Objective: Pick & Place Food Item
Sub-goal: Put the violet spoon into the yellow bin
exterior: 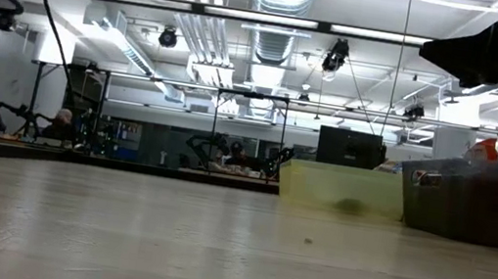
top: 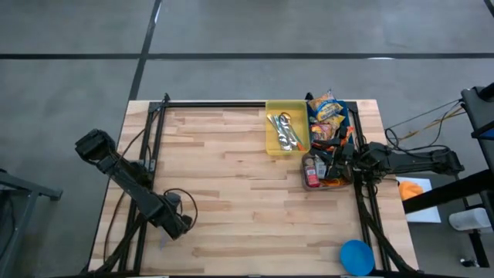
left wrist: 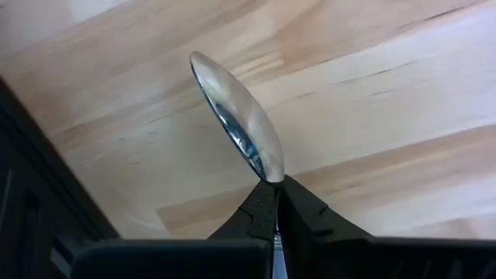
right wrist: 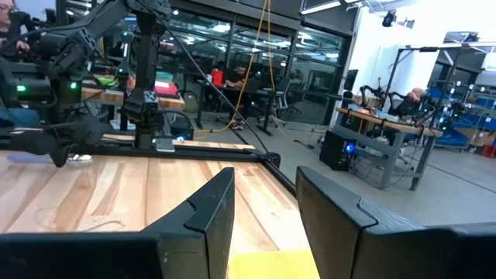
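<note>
While the left gripper (left wrist: 275,203) stands clenched on a spoon (left wrist: 236,116) over the table (top: 231,201), the grasp step appears done. Food packets (top: 326,116) lie in the far dark bin; carrying to the yellow tray comes next. Right gripper (right wrist: 263,209) waits, parted.

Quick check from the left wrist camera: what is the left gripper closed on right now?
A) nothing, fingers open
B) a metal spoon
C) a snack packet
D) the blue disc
B: the left wrist view shows the left gripper shut on the neck of a shiny metal spoon, its bowl sticking out over the wooden table.
</note>
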Action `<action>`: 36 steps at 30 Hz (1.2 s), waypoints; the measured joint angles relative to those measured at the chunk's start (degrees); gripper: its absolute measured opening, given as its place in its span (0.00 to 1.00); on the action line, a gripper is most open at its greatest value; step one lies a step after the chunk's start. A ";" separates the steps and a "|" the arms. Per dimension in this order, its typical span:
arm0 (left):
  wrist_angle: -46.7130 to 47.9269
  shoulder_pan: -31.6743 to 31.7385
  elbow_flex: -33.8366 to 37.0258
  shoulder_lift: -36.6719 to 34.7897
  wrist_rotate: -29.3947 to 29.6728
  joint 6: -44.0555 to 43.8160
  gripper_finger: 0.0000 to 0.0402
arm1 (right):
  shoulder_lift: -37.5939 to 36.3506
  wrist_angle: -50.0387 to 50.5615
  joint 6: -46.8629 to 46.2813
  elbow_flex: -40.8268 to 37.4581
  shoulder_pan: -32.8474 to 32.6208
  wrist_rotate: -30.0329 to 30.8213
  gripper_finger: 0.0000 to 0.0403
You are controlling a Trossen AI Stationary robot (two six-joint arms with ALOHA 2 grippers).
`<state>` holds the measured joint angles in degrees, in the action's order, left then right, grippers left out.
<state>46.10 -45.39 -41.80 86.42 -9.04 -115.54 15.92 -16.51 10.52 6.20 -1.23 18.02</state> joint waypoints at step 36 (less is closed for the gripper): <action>8.01 15.44 -10.10 -4.47 23.58 25.33 0.02 | 0.02 0.00 0.00 0.00 0.02 0.00 0.34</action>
<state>54.12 -29.94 -51.90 81.95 14.54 -90.21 15.94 -16.51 10.52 6.20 -1.21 18.02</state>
